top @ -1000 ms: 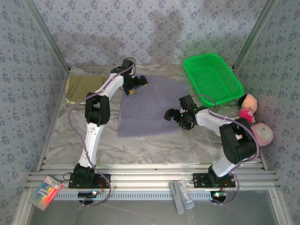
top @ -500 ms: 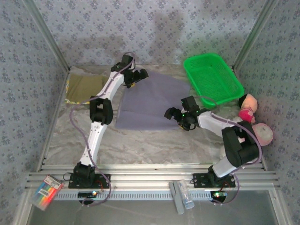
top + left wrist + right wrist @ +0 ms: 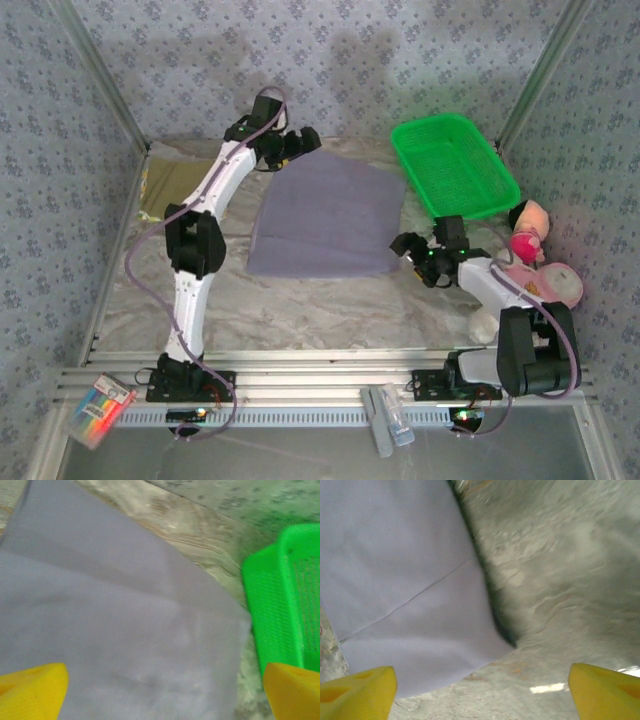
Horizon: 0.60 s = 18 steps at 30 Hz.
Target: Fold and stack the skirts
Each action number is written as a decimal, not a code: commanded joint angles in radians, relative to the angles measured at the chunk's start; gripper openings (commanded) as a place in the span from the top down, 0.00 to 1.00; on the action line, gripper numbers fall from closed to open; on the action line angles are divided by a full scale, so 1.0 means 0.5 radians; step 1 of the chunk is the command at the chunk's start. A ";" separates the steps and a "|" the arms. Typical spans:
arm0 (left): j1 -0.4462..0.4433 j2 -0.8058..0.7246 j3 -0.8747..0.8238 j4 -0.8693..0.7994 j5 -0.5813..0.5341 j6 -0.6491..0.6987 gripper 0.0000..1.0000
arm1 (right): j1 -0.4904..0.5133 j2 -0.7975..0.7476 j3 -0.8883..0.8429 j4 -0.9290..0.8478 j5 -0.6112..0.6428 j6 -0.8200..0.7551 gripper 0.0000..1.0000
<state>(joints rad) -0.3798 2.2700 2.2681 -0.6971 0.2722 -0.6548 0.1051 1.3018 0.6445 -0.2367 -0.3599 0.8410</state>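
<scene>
Skirt (image 3: 325,215), plain grey-lavender, flat on table (image 3: 300,310), green basket (image 3: 430,122) beside

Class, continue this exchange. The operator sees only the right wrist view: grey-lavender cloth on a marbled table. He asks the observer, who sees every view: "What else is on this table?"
Observer: A green plastic mesh basket stands beside the plain grey-lavender skirt's far right corner.
Operator: Any other skirt?
Observer: A plain olive-khaki skirt lies at the table's far left.
Operator: Where is the left tool?
Observer: Open, above the grey-lavender skirt's far left corner.
</scene>
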 commanded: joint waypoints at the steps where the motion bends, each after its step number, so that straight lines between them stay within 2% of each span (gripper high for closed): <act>1: -0.045 -0.235 -0.322 0.170 -0.018 0.001 0.00 | -0.083 0.053 -0.018 -0.011 -0.228 -0.103 0.16; 5: -0.051 -0.551 -0.916 0.331 -0.094 -0.123 0.01 | -0.087 0.118 -0.020 0.083 -0.265 -0.091 0.27; 8: -0.048 -0.792 -1.293 0.347 -0.243 -0.198 0.00 | -0.067 0.160 -0.023 0.142 -0.268 -0.050 0.30; 14: -0.005 -1.227 -1.971 0.158 -0.481 -0.369 0.00 | -0.027 0.190 0.013 0.213 -0.244 -0.013 0.22; 16: 0.021 -1.312 -2.169 0.115 -0.483 -0.431 0.01 | -0.023 0.199 0.023 0.210 -0.234 -0.013 0.20; 18: 0.041 -1.376 -2.342 0.139 -0.425 -0.481 0.07 | -0.025 0.213 0.040 0.207 -0.237 -0.010 0.19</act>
<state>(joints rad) -0.3702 1.6306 1.1675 -0.5980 0.0792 -0.8349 0.0898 1.3949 0.6422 -0.1390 -0.4690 0.8268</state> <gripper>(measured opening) 0.940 0.809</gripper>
